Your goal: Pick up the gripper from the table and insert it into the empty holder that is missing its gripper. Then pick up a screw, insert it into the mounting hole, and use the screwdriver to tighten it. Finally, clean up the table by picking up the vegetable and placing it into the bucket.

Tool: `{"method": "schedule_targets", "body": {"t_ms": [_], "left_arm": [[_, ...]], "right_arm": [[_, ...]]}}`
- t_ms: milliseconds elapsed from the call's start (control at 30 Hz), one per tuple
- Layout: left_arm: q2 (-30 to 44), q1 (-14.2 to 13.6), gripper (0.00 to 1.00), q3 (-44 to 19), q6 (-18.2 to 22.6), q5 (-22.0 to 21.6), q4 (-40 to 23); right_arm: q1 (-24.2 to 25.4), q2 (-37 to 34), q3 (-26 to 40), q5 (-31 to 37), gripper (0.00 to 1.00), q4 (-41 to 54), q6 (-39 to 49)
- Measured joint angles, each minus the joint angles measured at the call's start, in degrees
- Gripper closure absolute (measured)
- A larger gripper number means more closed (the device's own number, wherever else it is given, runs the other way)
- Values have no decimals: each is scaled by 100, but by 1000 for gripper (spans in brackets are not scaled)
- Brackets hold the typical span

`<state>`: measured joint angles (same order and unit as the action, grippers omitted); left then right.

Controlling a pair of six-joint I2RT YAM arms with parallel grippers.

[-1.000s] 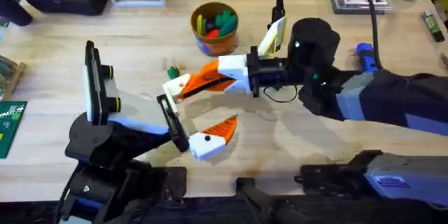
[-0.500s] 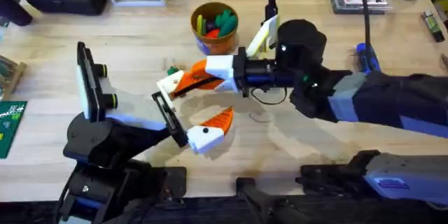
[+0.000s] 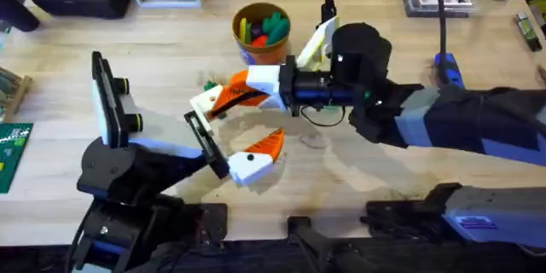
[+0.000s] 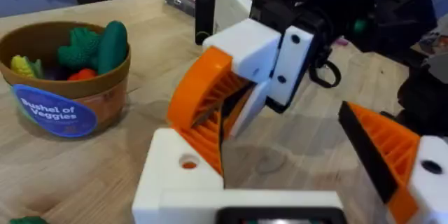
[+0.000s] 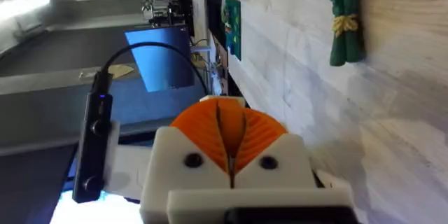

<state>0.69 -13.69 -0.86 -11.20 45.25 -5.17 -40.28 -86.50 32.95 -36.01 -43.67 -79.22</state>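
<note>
Fingers pressed together, vegetable beyond.

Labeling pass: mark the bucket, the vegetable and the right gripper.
bucket (image 3: pixel 243 14), overhead, brown rim.
vegetable (image 5: pixel 344 21), right wrist, green body.
right gripper (image 3: pixel 226 96), overhead, orange pads, shut.

table: pale matt wood grain | bucket: glossy brown plastic | right claw pads: ribbed orange plastic
</note>
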Motion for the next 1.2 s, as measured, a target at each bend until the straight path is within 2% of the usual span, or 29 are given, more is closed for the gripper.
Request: {"method": "schedule_targets", "body": {"t_ms": [533,633,867,1067,1133,1200], "left_arm": [[0,0,14,0,-17,-7,0],[-1,0,14,0,-15,9,0],[-1,-2,15,-4,-6,146,-7],[-2,-70,15,-11,14,408,-33],[-2,-70,15,-11,29,456,-39],[0,-125,15,-11,23,710,-55]], "right_arm": [[-51,0,0,94,995,-2,0],[-29,0,0,9,920,1,1],[124,-17,2,-345,876,13,0],[260,-94,51,-768,728,6,2],[277,-94,63,-853,621,23,-2],[258,-100,104,-954,505,-18,-1]]}}
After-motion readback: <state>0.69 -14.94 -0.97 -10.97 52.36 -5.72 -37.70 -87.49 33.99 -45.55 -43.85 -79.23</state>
